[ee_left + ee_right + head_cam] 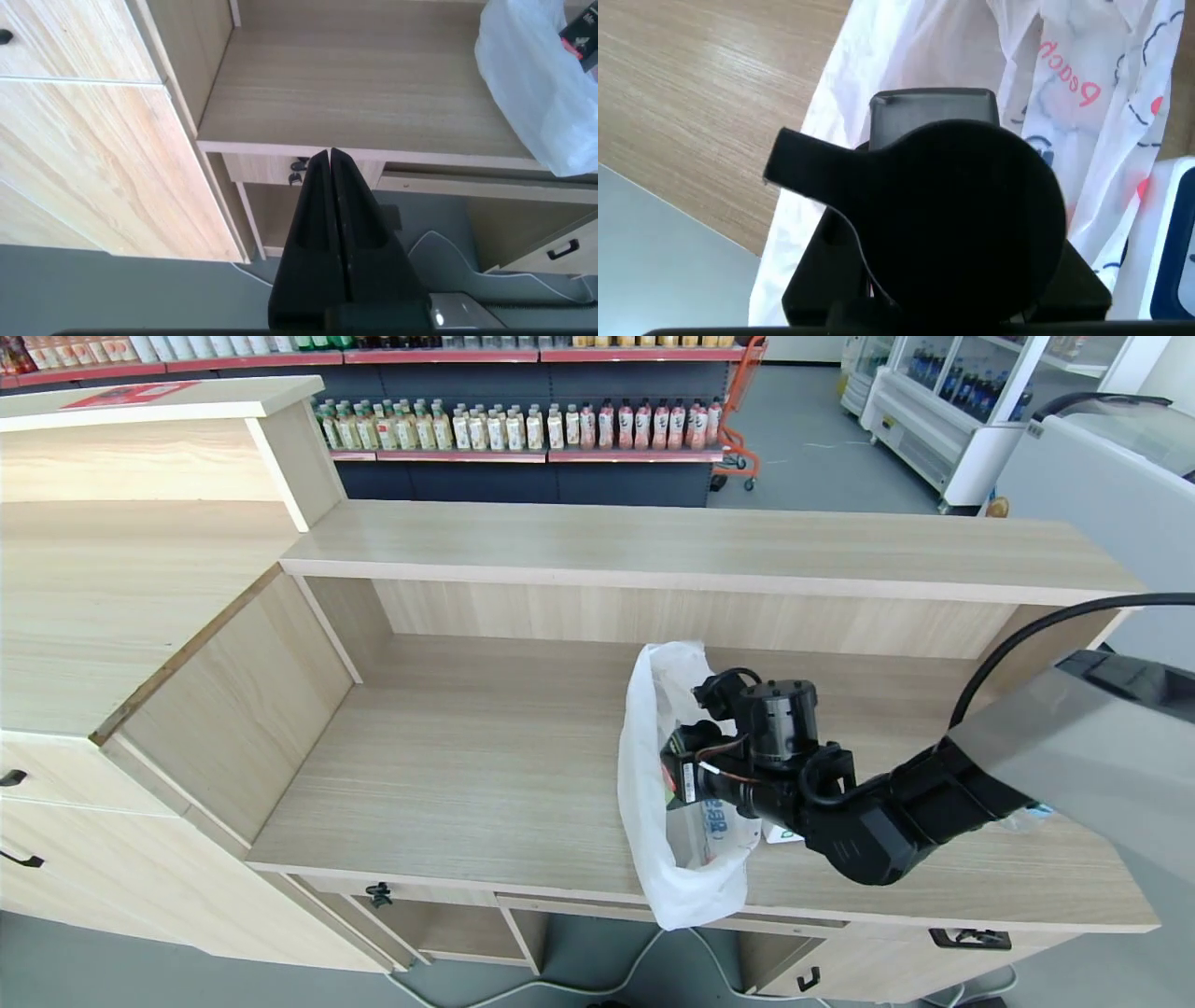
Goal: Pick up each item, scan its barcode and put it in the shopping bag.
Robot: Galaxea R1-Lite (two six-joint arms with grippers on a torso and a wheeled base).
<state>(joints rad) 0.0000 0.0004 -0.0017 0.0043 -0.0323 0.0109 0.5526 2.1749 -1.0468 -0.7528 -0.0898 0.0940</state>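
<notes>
Wooden counter (448,775) bears the shopping bag (644,803); right gripper (684,773) at its mouth, grip hidden; left gripper (329,166) clenched.

Head: high, looking down at bench (467,775).
Left wrist: low, facing bench front.
Right wrist: close over bag (906,47).
Shared: bench, bag.

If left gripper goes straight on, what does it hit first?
Probably the counter's front edge, by the key below it. The left gripper points there, fingers shut; depth is unclear.
</notes>
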